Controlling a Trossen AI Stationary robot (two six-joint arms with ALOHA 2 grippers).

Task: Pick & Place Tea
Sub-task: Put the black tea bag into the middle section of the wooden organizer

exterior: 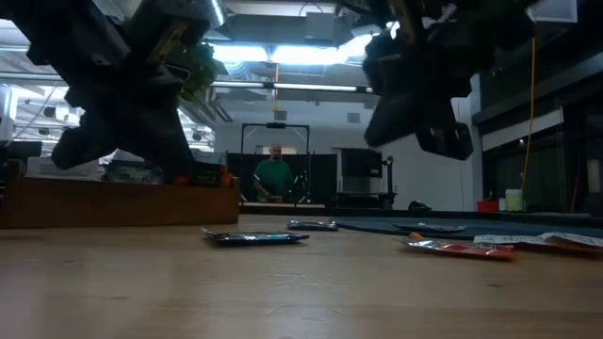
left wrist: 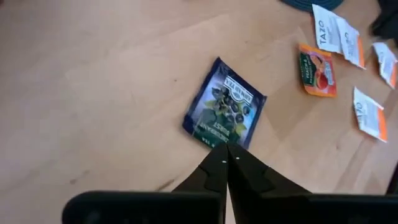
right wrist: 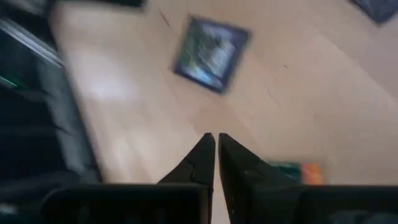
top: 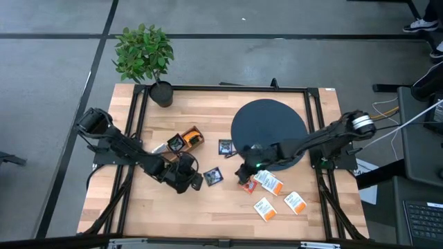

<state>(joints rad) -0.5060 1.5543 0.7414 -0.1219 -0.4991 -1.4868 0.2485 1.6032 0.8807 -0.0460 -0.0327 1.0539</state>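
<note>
Some sachets already sit in the wooden box [top: 185, 140], but by my count most are still loose on the surface [top: 221, 200]: a dark one [top: 212, 176] just beside the left pincer [top: 185, 181], another dark one [top: 225, 146] near the disc [top: 268, 135], a red one [top: 247, 185] and four white ones [top: 280, 197]. The left pincer is pinched tight on nothing, its tips just short of the dark sachet [left wrist: 225, 104]. The right pincer [top: 243, 173] is nearly closed, empty, hovering by the red sachet. I'd call it partly done.
</note>
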